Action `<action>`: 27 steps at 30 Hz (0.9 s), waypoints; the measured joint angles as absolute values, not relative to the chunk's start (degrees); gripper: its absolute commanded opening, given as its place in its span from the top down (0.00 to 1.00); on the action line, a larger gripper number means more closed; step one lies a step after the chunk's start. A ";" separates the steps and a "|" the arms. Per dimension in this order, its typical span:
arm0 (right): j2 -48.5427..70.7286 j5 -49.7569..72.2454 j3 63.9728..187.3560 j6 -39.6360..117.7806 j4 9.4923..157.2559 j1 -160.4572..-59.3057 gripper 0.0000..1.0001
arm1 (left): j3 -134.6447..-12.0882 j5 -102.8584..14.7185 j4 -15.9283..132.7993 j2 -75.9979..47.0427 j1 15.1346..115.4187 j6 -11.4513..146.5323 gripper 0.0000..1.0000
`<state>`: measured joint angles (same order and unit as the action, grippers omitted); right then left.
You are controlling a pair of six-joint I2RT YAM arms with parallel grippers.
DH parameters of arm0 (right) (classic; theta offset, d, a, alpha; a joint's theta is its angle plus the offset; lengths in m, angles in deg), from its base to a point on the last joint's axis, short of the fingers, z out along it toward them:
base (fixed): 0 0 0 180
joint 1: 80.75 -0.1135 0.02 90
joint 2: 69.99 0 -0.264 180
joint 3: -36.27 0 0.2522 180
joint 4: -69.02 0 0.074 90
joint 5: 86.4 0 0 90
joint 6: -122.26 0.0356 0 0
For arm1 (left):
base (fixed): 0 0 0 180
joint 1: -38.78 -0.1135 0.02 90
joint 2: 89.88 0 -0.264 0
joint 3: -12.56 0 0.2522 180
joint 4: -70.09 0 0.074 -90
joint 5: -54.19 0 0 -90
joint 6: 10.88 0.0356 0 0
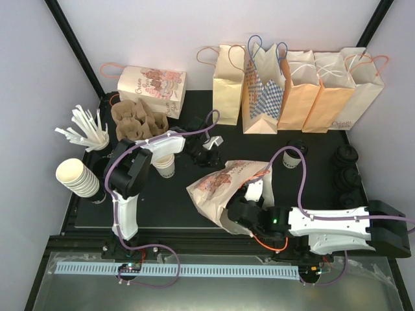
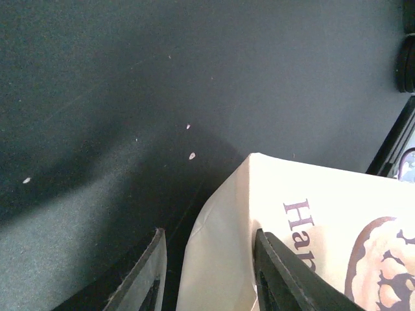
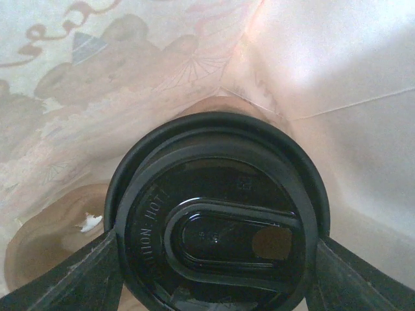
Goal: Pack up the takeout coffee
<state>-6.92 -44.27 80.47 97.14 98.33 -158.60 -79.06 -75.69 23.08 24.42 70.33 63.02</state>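
Closest to you, your right arm point(image 1: 324, 223) reaches leftward into the mouth of the printed paper bag point(image 1: 211, 188), which lies on its side in the middle of the black table point(image 1: 91, 217). Inside it, your right gripper point(image 3: 215, 243) is clamped on the takeout coffee point(image 3: 217, 194): both fingers press the rim of its black lid, and the bag's paper walls surround the cup. Just beyond the bag, your left gripper point(image 2: 209, 236) straddles a corner of it with its jaws apart. One finger point(image 2: 146, 278) stands clear of the paper, so nothing is pinched. Farther right, another lidded cup point(image 1: 292, 157) stands near stacked black lids point(image 1: 347, 159). At the left edge sits a stack of lidless cups point(image 1: 78, 176), and along the back wall stands a row of paper bags point(image 1: 298, 87).
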 measured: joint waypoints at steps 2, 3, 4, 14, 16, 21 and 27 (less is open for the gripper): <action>-6.94 -43.92 80.20 97.01 97.59 -158.20 0.66 | -79.06 -76.30 23.51 24.66 70.17 62.96 0.62; -6.94 -43.79 80.16 96.94 97.41 -158.10 0.66 | -79.06 -76.54 23.64 24.70 70.15 62.94 0.62; -6.88 -43.68 80.12 96.90 97.28 -157.94 0.66 | -79.11 -76.80 23.78 24.81 70.11 62.89 0.63; -4.47 -42.33 80.12 97.01 94.42 -155.71 0.66 | -80.00 -78.31 24.96 26.12 69.69 62.83 0.65; -3.71 -42.26 80.14 97.07 93.76 -155.47 0.66 | -80.09 -78.46 25.15 26.19 69.56 62.83 0.65; -0.01 -41.70 81.49 98.19 92.78 -154.51 0.66 | -80.46 -78.38 25.96 26.45 69.32 62.85 0.66; 4.77 -39.29 84.33 99.98 93.28 -152.85 0.66 | -80.68 -77.87 27.54 26.49 68.78 62.87 0.66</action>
